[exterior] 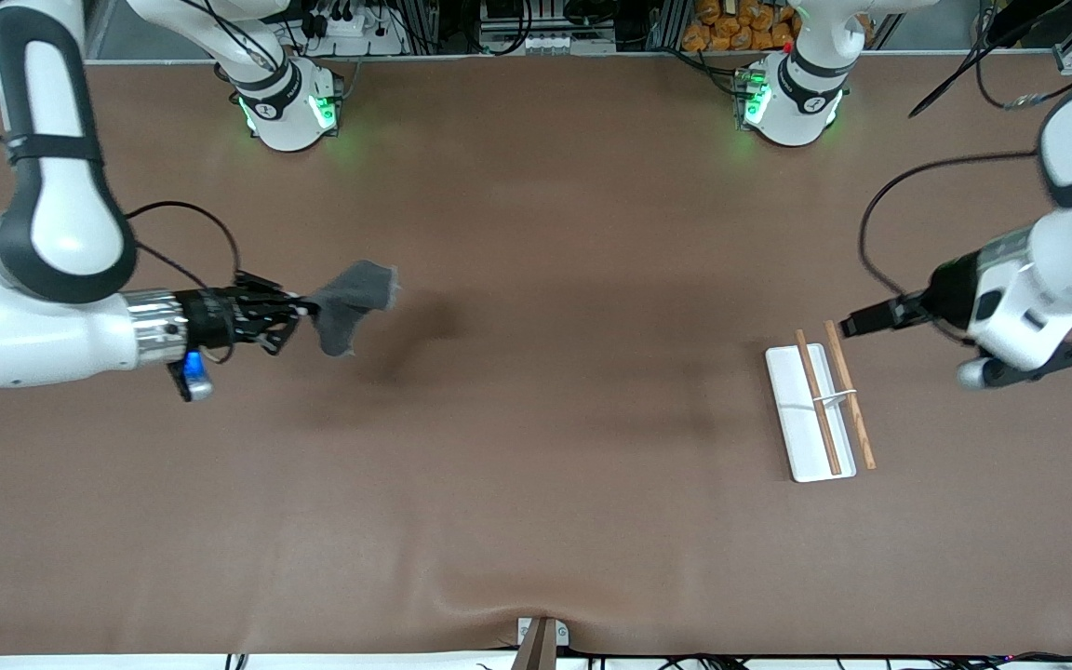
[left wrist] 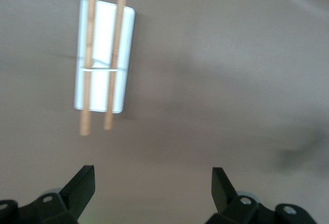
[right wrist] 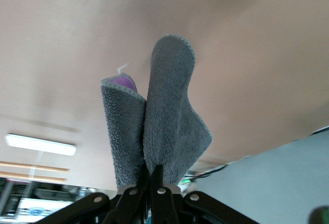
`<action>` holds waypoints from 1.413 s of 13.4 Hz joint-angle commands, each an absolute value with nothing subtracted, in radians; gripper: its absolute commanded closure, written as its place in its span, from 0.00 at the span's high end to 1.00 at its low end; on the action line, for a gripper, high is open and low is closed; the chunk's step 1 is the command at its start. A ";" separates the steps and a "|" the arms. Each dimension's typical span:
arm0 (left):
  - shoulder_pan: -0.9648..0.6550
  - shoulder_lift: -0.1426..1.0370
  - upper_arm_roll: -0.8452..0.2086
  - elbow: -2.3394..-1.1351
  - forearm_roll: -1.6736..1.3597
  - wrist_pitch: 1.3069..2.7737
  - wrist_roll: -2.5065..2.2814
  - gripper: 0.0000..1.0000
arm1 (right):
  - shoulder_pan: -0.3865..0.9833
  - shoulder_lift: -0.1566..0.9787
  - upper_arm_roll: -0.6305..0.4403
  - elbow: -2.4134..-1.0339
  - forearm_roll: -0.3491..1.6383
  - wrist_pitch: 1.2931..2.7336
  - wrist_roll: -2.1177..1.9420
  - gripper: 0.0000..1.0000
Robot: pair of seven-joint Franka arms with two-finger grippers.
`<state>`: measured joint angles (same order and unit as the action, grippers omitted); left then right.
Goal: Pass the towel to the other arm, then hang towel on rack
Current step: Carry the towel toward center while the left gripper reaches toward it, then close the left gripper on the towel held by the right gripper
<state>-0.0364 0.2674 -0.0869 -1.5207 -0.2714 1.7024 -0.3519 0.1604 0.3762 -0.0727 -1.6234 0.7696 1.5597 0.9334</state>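
The towel [exterior: 352,305], a dark grey fuzzy cloth, hangs bunched in the air over the right arm's end of the table. My right gripper [exterior: 306,307] is shut on one end of it. In the right wrist view the towel [right wrist: 165,126] sticks out in two folds from the shut right gripper [right wrist: 154,175]. The rack [exterior: 815,414], a white tray with two wooden rods, lies flat toward the left arm's end. The other arm [exterior: 1038,279] holds my left gripper [exterior: 850,323] over the table beside the rack. The left gripper [left wrist: 152,183] is open and empty, with the rack [left wrist: 103,54] ahead of it.
Brown mat [exterior: 555,419] covers the table. Both arm bases [exterior: 289,102] [exterior: 792,98] stand along the edge at the top of the front view. A small clamp [exterior: 539,642] sits at the table edge nearest the front camera.
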 commanded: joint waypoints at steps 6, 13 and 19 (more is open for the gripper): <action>-0.150 0.411 -0.084 -1.505 -0.452 1.775 -0.693 1.00 | 0.333 0.380 -0.083 -1.582 1.057 1.836 1.196 0.00; -0.255 0.486 -0.084 -1.499 -0.578 1.818 -0.980 1.00 | 0.495 0.414 -0.084 -1.580 1.262 2.166 1.270 0.00; -0.253 0.514 -0.092 -1.503 -0.659 1.812 -1.209 1.00 | 0.532 0.422 -0.084 -1.565 1.282 2.218 1.275 0.00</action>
<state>-0.2565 0.4947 -0.0895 -1.5192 -0.6106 1.8182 -1.1491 0.5237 0.4114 -0.0737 -1.5896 1.2569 2.2169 1.2567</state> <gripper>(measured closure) 0.000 0.965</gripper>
